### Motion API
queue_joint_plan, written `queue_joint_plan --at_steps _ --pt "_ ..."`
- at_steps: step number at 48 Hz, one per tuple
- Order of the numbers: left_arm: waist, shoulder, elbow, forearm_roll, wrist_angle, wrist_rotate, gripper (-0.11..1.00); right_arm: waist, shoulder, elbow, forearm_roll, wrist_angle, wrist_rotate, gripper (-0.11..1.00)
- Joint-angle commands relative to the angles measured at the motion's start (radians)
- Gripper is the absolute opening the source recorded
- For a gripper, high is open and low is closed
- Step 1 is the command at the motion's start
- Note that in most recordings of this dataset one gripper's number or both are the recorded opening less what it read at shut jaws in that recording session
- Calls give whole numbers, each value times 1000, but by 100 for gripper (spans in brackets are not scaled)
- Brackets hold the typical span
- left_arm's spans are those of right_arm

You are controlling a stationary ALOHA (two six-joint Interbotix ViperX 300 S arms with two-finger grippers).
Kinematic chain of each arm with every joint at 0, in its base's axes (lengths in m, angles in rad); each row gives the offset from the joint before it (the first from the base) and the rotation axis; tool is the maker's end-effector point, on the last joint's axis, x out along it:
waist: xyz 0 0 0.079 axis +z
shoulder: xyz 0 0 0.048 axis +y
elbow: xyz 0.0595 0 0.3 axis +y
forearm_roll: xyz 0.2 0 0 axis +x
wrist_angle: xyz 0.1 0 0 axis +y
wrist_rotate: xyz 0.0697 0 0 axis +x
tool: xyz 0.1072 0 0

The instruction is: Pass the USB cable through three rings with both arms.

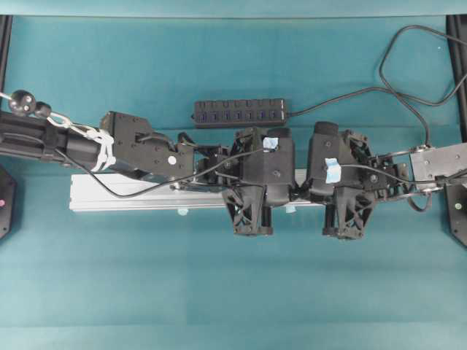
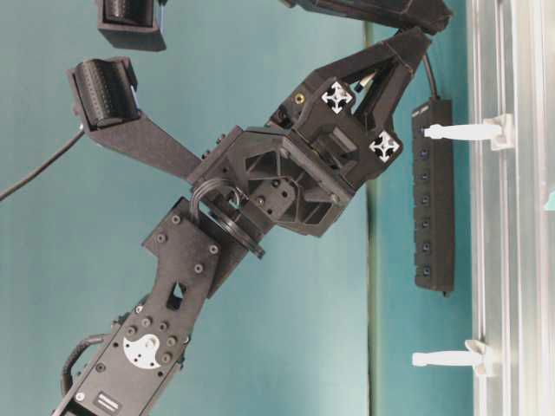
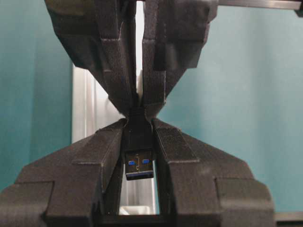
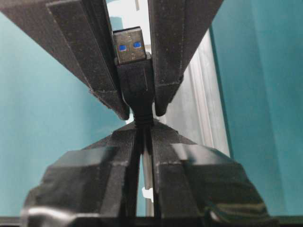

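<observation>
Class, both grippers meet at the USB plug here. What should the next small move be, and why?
Probably open the left gripper. It clamps the body of the USB plug, while the right gripper is already shut on the plug's neck just behind. The right one likely has it secured, so letting go would complete the handover.

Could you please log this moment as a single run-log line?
phase: handover | left tool: shut on USB plug | right tool: shut on cable behind plug | rings: not threaded here
</observation>
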Motion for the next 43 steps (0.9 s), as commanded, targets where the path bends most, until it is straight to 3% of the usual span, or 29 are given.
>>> queue_joint_plan --at_steps 1,8,10,18,21,32,43 --pt "-5 -32 -2 3 -5 -3 22 -2 -3 -17 -3 6 2 -8" --pt "-6 -41 14 2 -3 -11 22 0 11 -35 -5 61 -3 -8" --pt "-5 -51 20 2 -5 -9 27 0 18 -44 -9 78 -5 -8" --pt "-6 -117 77 2 -3 -11 77 2 44 -81 -48 121 -6 -8" --pt "-6 -149 107 2 0 -11 89 2 57 -97 -60 141 -6 -8" --pt "-6 -296 232 2 84 -12 79 6 120 -135 -67 225 -25 -8" --pt "0 -387 318 2 101 -12 77 9 170 -150 -67 238 -69 -8"
